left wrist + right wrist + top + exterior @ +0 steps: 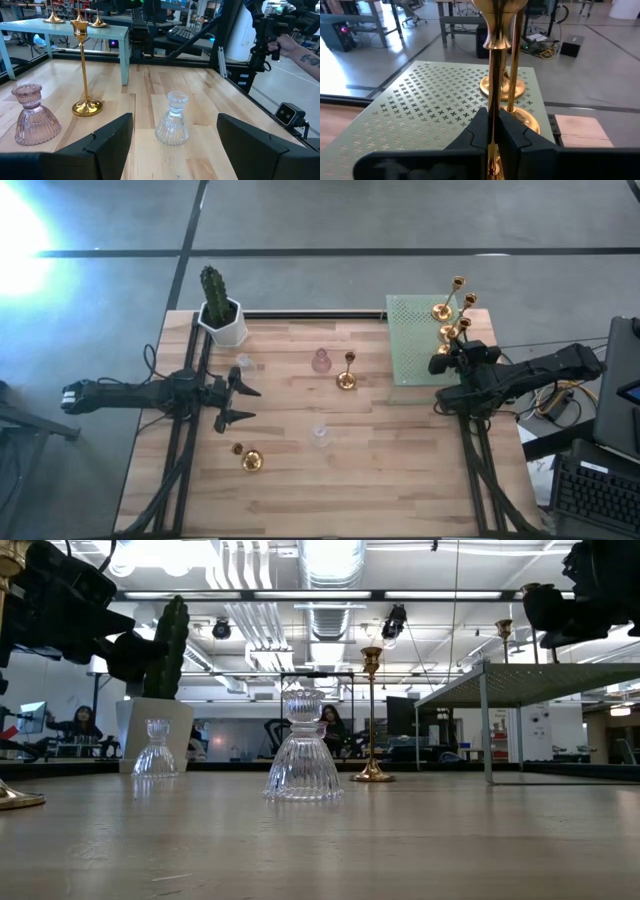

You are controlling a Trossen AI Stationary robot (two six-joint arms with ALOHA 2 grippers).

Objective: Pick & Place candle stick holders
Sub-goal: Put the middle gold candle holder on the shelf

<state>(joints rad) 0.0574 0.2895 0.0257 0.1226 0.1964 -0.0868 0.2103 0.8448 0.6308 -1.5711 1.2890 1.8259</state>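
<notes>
Holding a gold candle stick holder [496,75] by its thin stem, your right gripper [492,132] is squeezed tight on it over the green rack [410,345] at the back right of the counter [300,470]. The holder stands straight up, cup on top and round foot hidden below. Two more gold holders [447,310] stand on the rack close by.

Your left gripper [243,404] waits near the left side of the counter with its fingers wide apart and nothing between them. It faces the clear glass holder [173,119], which sits upright near the middle. Further back stand a pink glass holder [34,116] and a tall gold holder [85,70], both upright. A small clear holder [243,362] stands near the white pot with the cactus [221,310]. One gold holder [249,460] stands upright at the front left.

The gold ones are hard, smooth metal and probably slippery, so grab the thin stem in the middle and keep them straight. They look top-heavy and may tip. The glass ones can break, so squeeze gently around the narrow neck.
</notes>
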